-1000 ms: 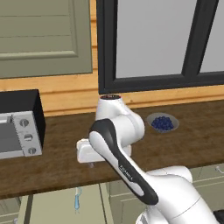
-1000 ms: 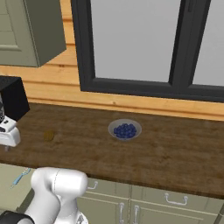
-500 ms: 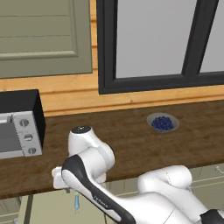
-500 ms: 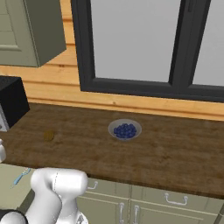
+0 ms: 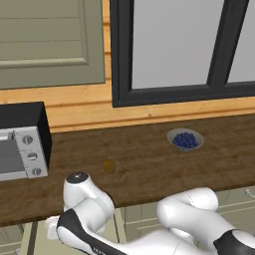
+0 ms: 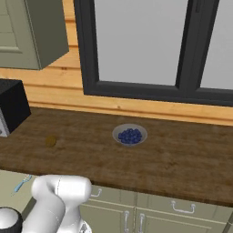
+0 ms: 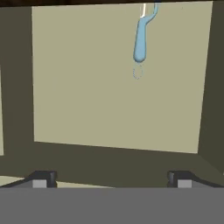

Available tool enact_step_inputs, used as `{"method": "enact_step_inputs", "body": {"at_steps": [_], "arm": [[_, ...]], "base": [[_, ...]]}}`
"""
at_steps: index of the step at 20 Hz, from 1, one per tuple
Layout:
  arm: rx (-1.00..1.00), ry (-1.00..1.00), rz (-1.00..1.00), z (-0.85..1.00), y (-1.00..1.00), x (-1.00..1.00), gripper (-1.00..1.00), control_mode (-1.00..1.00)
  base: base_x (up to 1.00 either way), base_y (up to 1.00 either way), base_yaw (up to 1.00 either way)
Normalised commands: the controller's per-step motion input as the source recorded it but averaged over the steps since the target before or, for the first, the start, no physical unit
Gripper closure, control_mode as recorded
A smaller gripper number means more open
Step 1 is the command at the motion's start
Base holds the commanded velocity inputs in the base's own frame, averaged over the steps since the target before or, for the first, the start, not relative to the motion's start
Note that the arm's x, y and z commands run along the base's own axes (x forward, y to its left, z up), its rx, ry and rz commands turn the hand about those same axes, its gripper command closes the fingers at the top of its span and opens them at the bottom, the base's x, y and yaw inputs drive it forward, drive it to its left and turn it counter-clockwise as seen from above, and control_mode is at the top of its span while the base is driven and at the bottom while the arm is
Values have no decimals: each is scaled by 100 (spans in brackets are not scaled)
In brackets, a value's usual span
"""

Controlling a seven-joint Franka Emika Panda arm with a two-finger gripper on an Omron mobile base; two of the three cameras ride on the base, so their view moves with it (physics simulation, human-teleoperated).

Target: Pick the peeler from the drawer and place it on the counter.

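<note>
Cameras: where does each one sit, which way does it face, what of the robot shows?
Left base view: behind the arm, left; over the counter, bowl; arm lower right.
Right base view: behind, right; same counter and bowl, peeler in the drawer; arm lower left.
Hand view: on the hand, down into the drawer at the peeler; open gripper fingertips.

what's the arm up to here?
It's going for the peeler, which lies on the floor of the open drawer below the counter. In the hand view the gripper looks down into the drawer with its jaws wide open and nothing between them; the peeler sits ahead of the fingertips, untouched. So the pick has not happened yet. On the counter sit a bowl of blueberries and a toaster oven.
</note>
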Motion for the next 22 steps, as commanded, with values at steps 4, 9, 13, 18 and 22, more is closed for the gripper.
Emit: {"method": "enact_step_inputs", "body": {"at_steps": [4, 9, 13, 18, 22], "arm": [[0, 4, 0, -48, 25, -20, -100, -100], [0, 2, 0, -47, 28, -6, -100, -100], [0, -2, 0, -58, 3, 0, -100, -100], [0, 1, 0, -34, 21, -5, -100, -100], [0, 1, 0, -12, 18, -35, -100, -100]], "base": [[0, 0, 0], [0, 0, 0], [0, 0, 0], [0, 0, 0], [0, 0, 0]]}}
